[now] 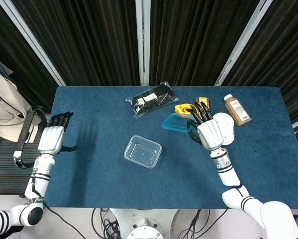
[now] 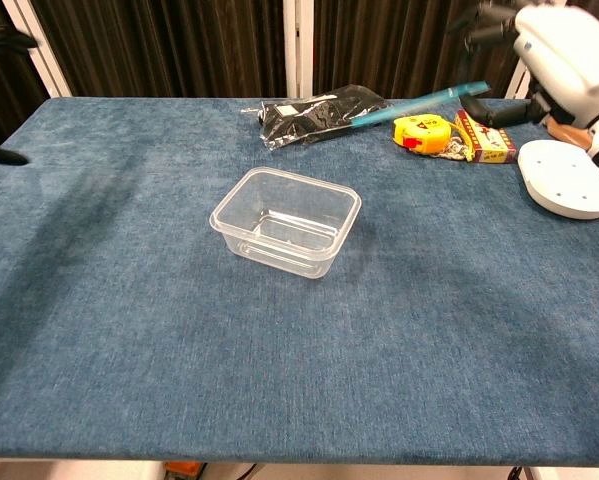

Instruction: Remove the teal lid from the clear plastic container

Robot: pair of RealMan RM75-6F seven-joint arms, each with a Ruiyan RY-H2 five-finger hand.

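Observation:
The clear plastic container (image 1: 143, 152) (image 2: 288, 221) stands uncovered near the middle of the blue table. My right hand (image 1: 208, 131) (image 2: 557, 52) grips the teal lid (image 1: 175, 123) (image 2: 419, 104) by one edge, holding it above the table to the container's right, near the yellow tape measure (image 1: 182, 109) (image 2: 422, 132). Far off at the table's left edge, my left hand (image 1: 52, 138) is spread flat and holds nothing; the chest view shows only the dark tips (image 2: 1, 155) of its fingers and thumb.
A black bag (image 1: 151, 99) (image 2: 314, 113) lies at the back centre. A red-and-yellow packet (image 1: 203, 102) (image 2: 489, 138), a white disc (image 1: 227, 122) (image 2: 571, 178) and a brown bottle (image 1: 237, 109) sit at the back right. A black strap (image 1: 27, 137) hangs left of the table.

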